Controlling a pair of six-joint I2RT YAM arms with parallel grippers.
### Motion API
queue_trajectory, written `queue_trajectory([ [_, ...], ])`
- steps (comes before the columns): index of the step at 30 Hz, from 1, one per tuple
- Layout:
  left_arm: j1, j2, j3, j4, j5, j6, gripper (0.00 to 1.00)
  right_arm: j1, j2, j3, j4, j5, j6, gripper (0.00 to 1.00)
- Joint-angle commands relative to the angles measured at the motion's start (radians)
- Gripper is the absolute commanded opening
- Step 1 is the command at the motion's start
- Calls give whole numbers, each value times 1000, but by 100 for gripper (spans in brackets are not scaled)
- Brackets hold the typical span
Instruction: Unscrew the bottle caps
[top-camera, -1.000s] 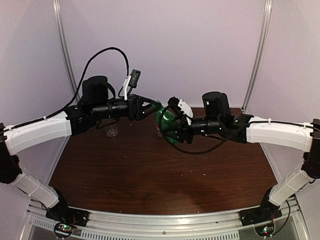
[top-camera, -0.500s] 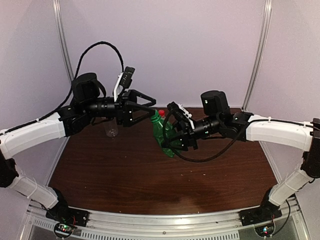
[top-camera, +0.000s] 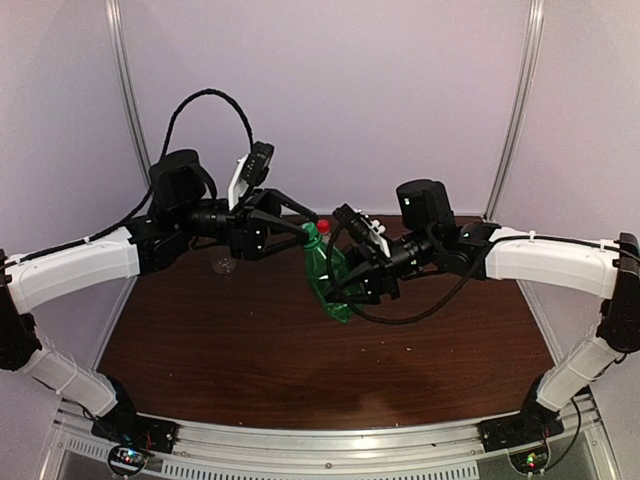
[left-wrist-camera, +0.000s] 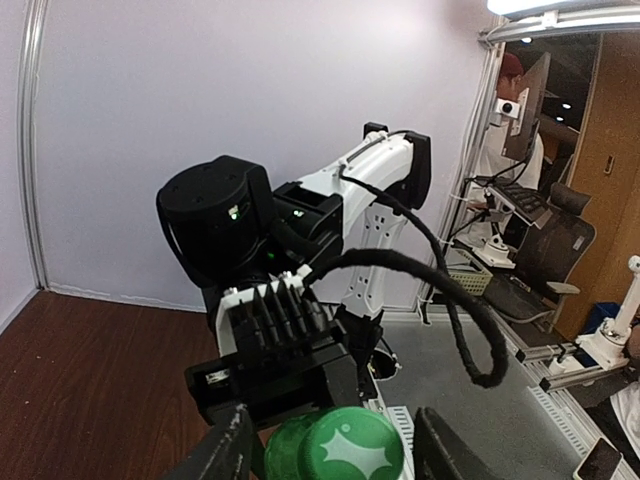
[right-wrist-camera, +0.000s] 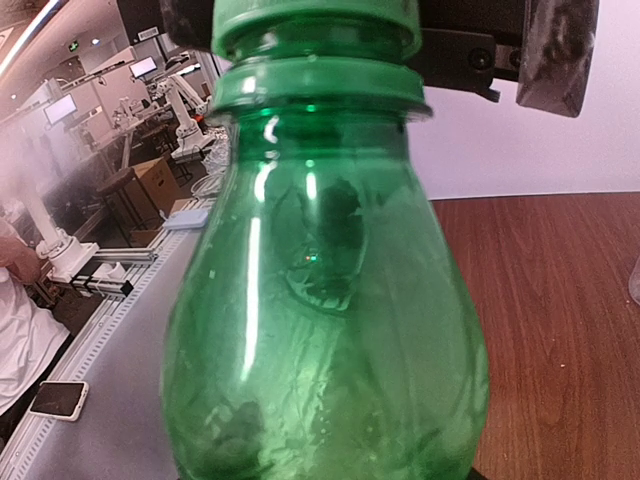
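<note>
Green plastic bottle (top-camera: 320, 265) hung tilted above the brown wooden counter (top-camera: 250, 340), clamped in the right claw (top-camera: 348, 285), while the left claw (top-camera: 303, 228) had narrowed around its green screw cap (left-wrist-camera: 350, 447), grip uncertain, seemingly poised to twist.

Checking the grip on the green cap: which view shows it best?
Left wrist: the green cap shows its top face between the fingers. Right wrist crops its side atop the green bottle; top external shows a speck.

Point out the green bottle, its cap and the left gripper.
green bottle (right-wrist-camera: 320, 330), right wrist view, on its wide belly.
green cap (left-wrist-camera: 350, 447), left wrist view, on its flat top.
left gripper (top-camera: 310, 226), top view, midway between its fingertips.
</note>
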Motion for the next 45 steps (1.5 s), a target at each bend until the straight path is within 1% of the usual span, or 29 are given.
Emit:
queue_trajectory([
  [1,5,8,-18,88,46,-25,54,-8,10,26,44,-50,24,44],
  [10,5,15,-24,117,50,-45,41,-14,18,26,44,-44,25,44],
  [14,5,17,-26,127,44,-51,33,-16,17,25,40,-30,24,44],
  [16,5,17,-28,135,37,-62,28,-18,13,25,31,-9,21,43],
  [20,4,9,-30,131,-11,-87,17,-22,-5,25,12,96,18,42],
  [21,3,4,-30,124,-39,-94,14,-22,-11,26,5,142,17,42],
  [23,-5,-8,-18,75,-136,-101,13,-22,-25,26,-6,254,16,43],
  [25,-30,-23,2,-8,-301,-102,12,-22,-38,20,-6,387,25,42],
  [28,-96,-34,46,-164,-630,-119,12,-18,-58,-9,39,594,48,42],
  [29,-115,-33,57,-191,-715,-132,12,-16,-66,-21,58,654,56,42],
  [30,-126,-30,63,-200,-771,-145,12,-14,-71,-33,85,711,59,42],
  [31,-131,-28,66,-201,-806,-157,13,-11,-76,-41,96,756,58,42],
  [34,-133,-22,74,-197,-844,-182,14,-1,-89,-65,110,836,45,42],
  [39,-133,-10,82,-191,-875,-195,15,11,-105,-94,117,894,37,41],
  [45,-133,4,81,-188,-907,-230,20,31,-118,-120,146,987,35,41],
])
